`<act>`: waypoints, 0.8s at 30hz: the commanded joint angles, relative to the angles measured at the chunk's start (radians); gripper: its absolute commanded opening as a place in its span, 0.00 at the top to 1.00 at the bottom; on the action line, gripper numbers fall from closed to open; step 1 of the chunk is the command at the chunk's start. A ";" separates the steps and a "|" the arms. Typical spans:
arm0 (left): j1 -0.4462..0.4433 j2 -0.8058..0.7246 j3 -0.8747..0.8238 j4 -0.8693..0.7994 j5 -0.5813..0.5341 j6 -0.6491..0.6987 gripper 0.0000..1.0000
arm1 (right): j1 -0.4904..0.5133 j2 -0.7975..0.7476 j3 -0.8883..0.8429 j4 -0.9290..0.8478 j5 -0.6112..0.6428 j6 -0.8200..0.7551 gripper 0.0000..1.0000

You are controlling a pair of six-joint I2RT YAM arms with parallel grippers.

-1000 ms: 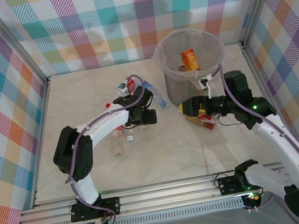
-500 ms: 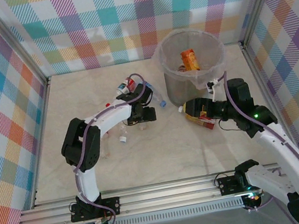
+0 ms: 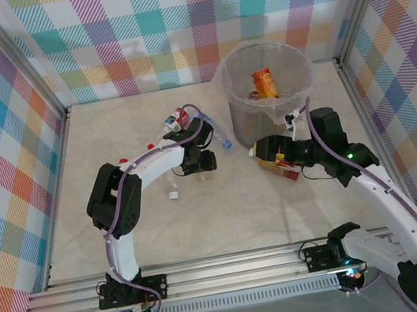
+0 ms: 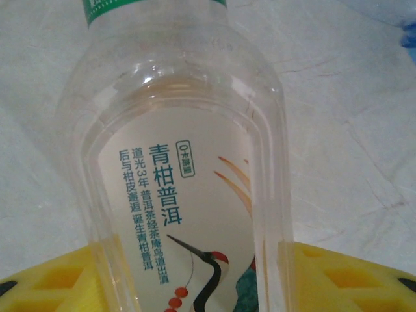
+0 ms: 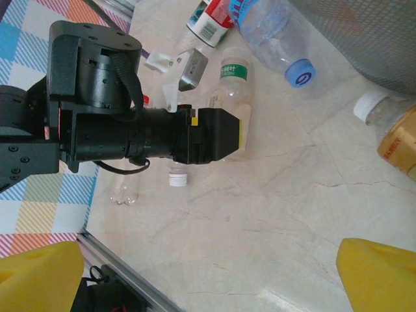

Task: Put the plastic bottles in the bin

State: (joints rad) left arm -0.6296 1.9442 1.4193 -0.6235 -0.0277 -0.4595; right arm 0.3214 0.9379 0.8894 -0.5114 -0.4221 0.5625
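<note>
Yellow-fingered, pinches a clear bottle from both sides with left gripper; holds right gripper wide open, empty, near the bin.

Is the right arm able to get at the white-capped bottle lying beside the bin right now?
Probably yes. The right gripper is open and hovers close to the white-capped bottle, lying on bare table beside the bin. The left gripper, closed on a green-banded bottle, is well aside.
</note>
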 commanded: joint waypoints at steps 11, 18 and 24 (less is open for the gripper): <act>0.023 -0.365 -0.192 0.163 0.342 0.041 0.47 | 0.012 0.070 -0.053 0.181 -0.155 0.148 0.06; 0.052 -0.506 -0.338 0.336 0.658 0.032 0.49 | 0.019 0.116 -0.061 0.309 -0.223 0.238 0.09; 0.056 -0.575 -0.413 0.473 0.822 0.025 0.49 | 0.035 0.156 -0.044 0.371 -0.236 0.295 0.09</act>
State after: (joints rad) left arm -0.5838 1.4204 1.0290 -0.2710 0.6426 -0.4309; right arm 0.3431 1.0817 0.8375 -0.2207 -0.6209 0.8082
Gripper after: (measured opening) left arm 0.537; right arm 0.915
